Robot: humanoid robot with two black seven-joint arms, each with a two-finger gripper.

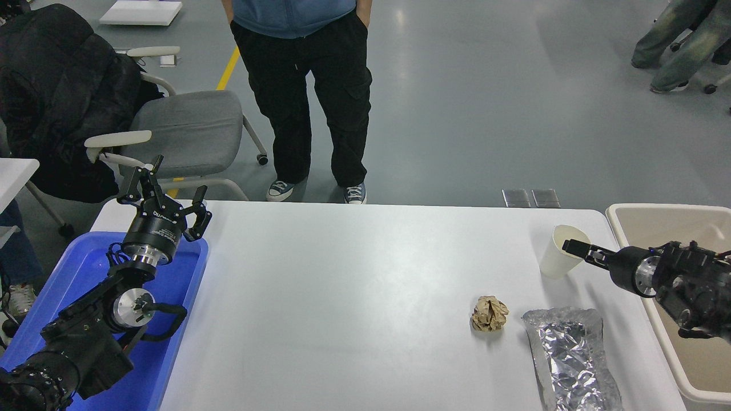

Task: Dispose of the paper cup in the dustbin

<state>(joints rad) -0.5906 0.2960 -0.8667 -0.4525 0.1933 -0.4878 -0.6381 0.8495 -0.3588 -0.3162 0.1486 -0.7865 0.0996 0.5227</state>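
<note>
The paper cup (557, 260) stands upright on the white table at the right, cream-white, with its mouth open to the top. My right gripper (573, 247) comes in from the right edge and its tip sits at the right side of the cup's rim, touching or just over it. The beige dustbin (657, 210) stands at the table's right end, under my right arm. My left gripper (165, 191) is parked open above the blue tray at the lower left.
A crumpled brown paper ball (489, 313) and a silver foil bag (571, 357) lie in front of the cup. The blue tray (85, 262) is at the left end. A person (308, 85) stands at the far side beside a grey chair (183, 125).
</note>
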